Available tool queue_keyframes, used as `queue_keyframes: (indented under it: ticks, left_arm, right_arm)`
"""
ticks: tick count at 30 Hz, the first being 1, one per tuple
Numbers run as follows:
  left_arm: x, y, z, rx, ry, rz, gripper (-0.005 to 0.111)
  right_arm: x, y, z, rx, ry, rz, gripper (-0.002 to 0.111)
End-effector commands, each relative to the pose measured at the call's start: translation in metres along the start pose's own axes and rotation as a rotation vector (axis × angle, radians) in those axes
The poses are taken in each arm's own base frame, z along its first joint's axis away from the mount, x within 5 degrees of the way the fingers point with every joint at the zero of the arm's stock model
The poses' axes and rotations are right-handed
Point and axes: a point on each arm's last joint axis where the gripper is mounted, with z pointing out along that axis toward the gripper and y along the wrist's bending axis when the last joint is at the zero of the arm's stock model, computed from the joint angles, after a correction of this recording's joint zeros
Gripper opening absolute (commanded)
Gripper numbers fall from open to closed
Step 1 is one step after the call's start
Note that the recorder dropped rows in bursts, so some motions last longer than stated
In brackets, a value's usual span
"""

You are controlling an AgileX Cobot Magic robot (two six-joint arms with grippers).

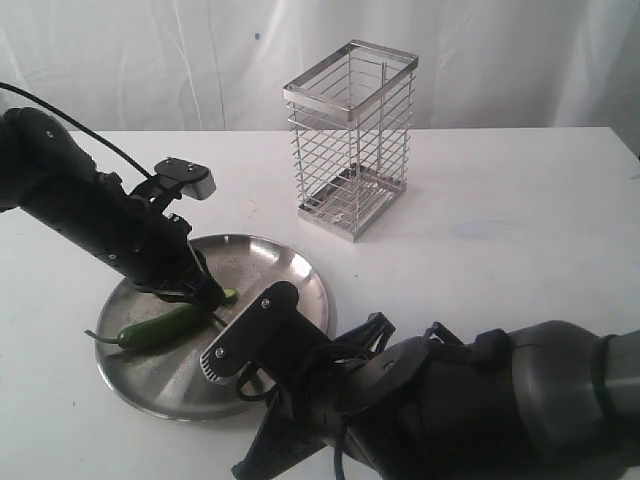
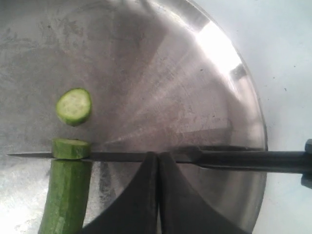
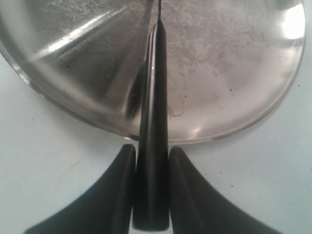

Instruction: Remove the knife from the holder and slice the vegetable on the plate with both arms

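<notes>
right gripper (image 3: 151, 156) pinches the knife (image 3: 155, 87) handle, blade lying across the vegetable (image 2: 66, 195) ahead.

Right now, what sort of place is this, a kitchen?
Probably a robot test bench staged as a kitchen: a plain white table, a white cloth backdrop, and robot arms slicing a cucumber on a steel plate.
</notes>
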Motion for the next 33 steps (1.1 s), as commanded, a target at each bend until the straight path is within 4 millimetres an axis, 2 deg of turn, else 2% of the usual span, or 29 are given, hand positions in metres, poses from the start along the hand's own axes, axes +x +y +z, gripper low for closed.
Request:
queue_keyframes:
  ticks: [1,8,14,16,19,24,28,33]
  left_arm:
    - [0.003,-0.002,0.002,0.018,0.022,0.007,0.000]
    - [0.004,0.000,0.005,0.008,0.029,0.010,0.000]
    - [0.023,0.015,0.047,0.014,0.136,-0.029,0.000]
    - [0.024,0.016,0.051,0.013,0.145,-0.030,0.000]
    - [0.018,0.015,0.042,-0.005,0.128,-0.001,0.000]
    - [-0.003,0.006,0.010,-0.043,0.028,0.052,0.000]
    - [-0.008,0.002,-0.011,-0.098,-0.004,0.096,0.000]
    - [-0.007,0.002,-0.017,-0.126,0.013,0.077,0.000]
  right_arm:
    - [0.001,0.001,0.000,-0.005,0.002,-0.009,0.000]
    - [0.001,0.001,0.000,-0.005,0.002,-0.009,0.000]
    - [0.001,0.001,0.000,-0.005,0.002,-0.009,0.000]
    - [0.001,0.001,0.000,-0.005,0.002,-0.009,0.000]
    - [0.001,0.001,0.000,-0.005,0.002,-0.014,0.000]
    - [0.001,-0.001,0.000,0.017,0.004,-0.013,0.000]
    - [0.002,-0.007,0.000,0.079,0.012,-0.018,0.000]
    - [0.002,-0.010,-0.001,0.114,0.016,-0.020,0.000]
